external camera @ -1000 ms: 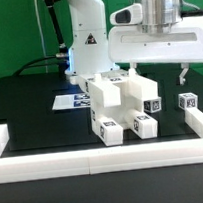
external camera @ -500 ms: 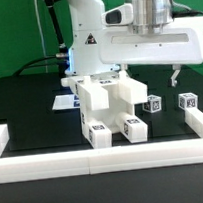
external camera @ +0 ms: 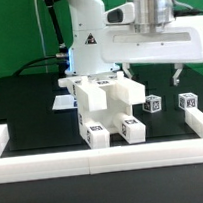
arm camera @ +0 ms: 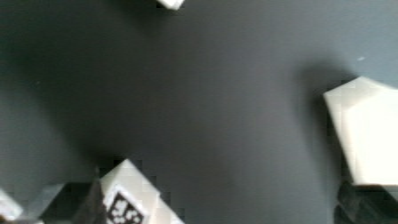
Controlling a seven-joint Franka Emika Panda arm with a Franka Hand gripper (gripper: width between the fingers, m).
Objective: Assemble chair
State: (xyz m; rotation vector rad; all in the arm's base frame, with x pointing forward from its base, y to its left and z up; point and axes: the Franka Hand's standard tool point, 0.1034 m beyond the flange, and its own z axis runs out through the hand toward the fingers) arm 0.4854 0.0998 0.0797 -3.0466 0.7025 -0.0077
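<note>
The partly joined chair (external camera: 108,111), a blocky white cluster with black-and-white tags on its front feet, stands on the black table at centre. Two small white tagged parts (external camera: 153,105) (external camera: 187,100) sit apart from it toward the exterior view's right. My gripper (external camera: 153,76) hangs open above and behind those small parts, touching nothing. In the wrist view the gripper (arm camera: 214,216) is over dark table. A tagged white part (arm camera: 135,200) lies below it near one dark finger (arm camera: 36,205), and another white part (arm camera: 366,112) shows farther off.
A long white border rail (external camera: 105,159) runs along the table's front, with flat rails running back at both sides. The marker board (external camera: 65,101) lies flat behind the chair on the exterior view's left. The arm's white base (external camera: 84,41) stands at the back.
The chair cluster has shifted toward the exterior view's left and front. My gripper has moved a little leftward above it and has stayed open.
</note>
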